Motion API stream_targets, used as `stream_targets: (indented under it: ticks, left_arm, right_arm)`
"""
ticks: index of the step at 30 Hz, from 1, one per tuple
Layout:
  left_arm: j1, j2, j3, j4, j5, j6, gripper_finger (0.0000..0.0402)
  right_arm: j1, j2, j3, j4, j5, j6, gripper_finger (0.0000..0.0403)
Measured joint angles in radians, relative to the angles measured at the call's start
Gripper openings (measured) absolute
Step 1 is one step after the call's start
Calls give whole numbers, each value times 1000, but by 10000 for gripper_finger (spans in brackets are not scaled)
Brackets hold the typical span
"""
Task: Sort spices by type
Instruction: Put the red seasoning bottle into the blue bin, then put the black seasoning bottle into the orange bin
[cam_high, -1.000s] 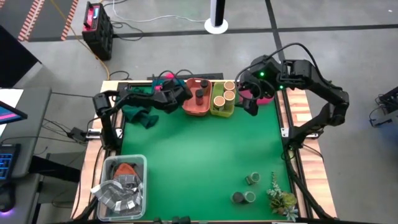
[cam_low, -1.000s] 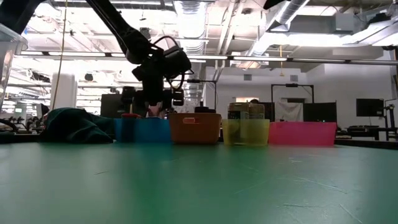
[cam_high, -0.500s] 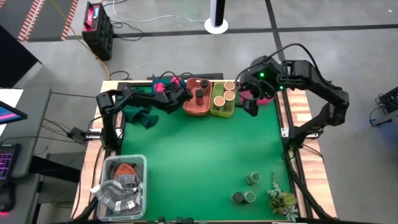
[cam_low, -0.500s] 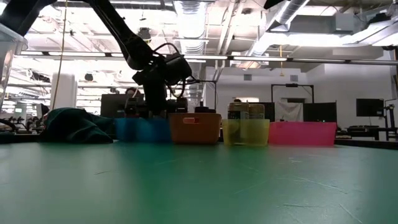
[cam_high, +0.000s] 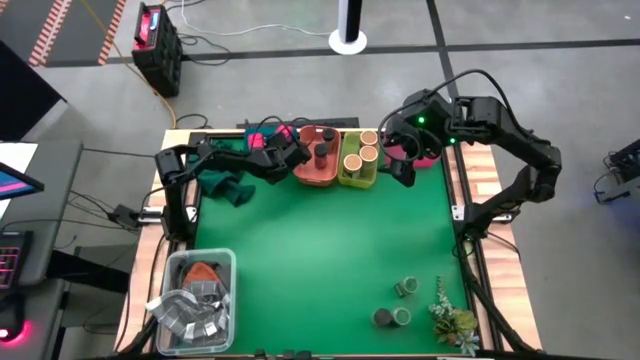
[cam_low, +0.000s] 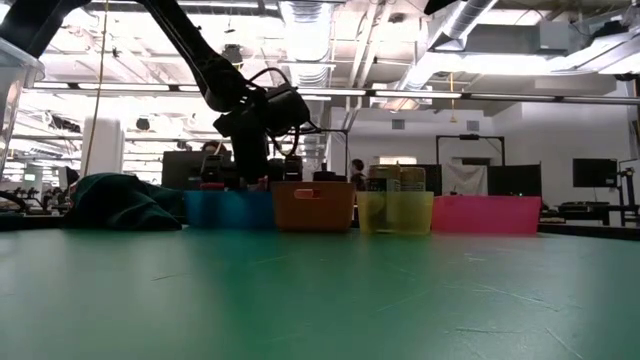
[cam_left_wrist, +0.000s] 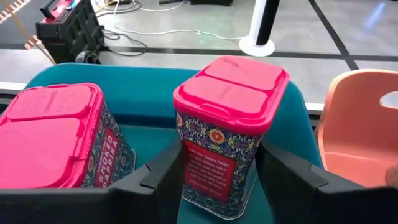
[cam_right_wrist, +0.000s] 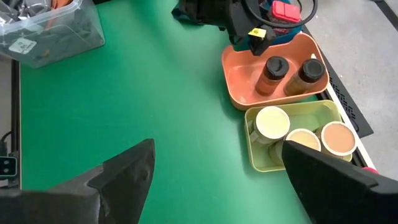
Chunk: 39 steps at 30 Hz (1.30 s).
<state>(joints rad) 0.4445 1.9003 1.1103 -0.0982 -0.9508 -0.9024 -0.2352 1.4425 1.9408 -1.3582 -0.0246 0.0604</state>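
Left wrist view: the left pincer (cam_left_wrist: 217, 180) sits over the teal tray (cam_left_wrist: 292, 118), its two dark fingers (cam_left_wrist: 163, 177) on either side of a pink-lidded box (cam_left_wrist: 229, 134), close against its sides; whether they press it I cannot tell. The box stands upright in the tray, beside a second pink-lidded box (cam_left_wrist: 53, 134) in the same tray. The orange tray (cam_left_wrist: 357, 134) lies just beside the teal one.

In the high view the left pincer (cam_high: 283, 157) is at the far edge of the bench (cam_high: 320, 250), over the teal tray and next to the orange tray (cam_high: 316, 172). Two dark-lidded jars (cam_high: 322, 152) stand in the orange tray. Tan-topped cylinders (cam_high: 353, 160) fill the yellow-green tray (cam_high: 357, 180) beside it. The right pincer (cam_high: 400, 170) hovers near the pink tray (cam_high: 425, 160), its fingers wide apart and empty, as the right wrist view shows. Two green-topped jars (cam_high: 397, 303) lie on the bench at the near right, well apart from the trays, next to a leafy sprig (cam_high: 450, 318). A clear tub (cam_high: 195, 300) rests at the near left corner, and a dark green cloth (cam_high: 225, 185) lies left of the trays.
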Motion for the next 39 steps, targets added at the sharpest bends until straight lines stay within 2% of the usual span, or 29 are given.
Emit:
stream_targets:
  ticks: [5, 13, 17, 34, 39]
  left_arm:
    - [0, 0, 0, 0, -2, 0, 202]
    - [0, 0, 0, 0, -6, 32, 286]
    - [0, 0, 0, 0, -5, 46, 312]
    - [-32, -20, 0, -52, -1, 39, 317]
    - [-32, -60, 0, -64, -45, 33, 317]
  right_arm:
    - [0, 0, 0, 0, 0, 1, 378]
    - [0, 0, 0, -5, 0, 2, 378]
    - [0, 0, 0, -5, 0, 1, 378]
    - [0, 0, 0, -4, 0, -5, 378]
    - [-2, 0, 0, -4, 0, -10, 378]
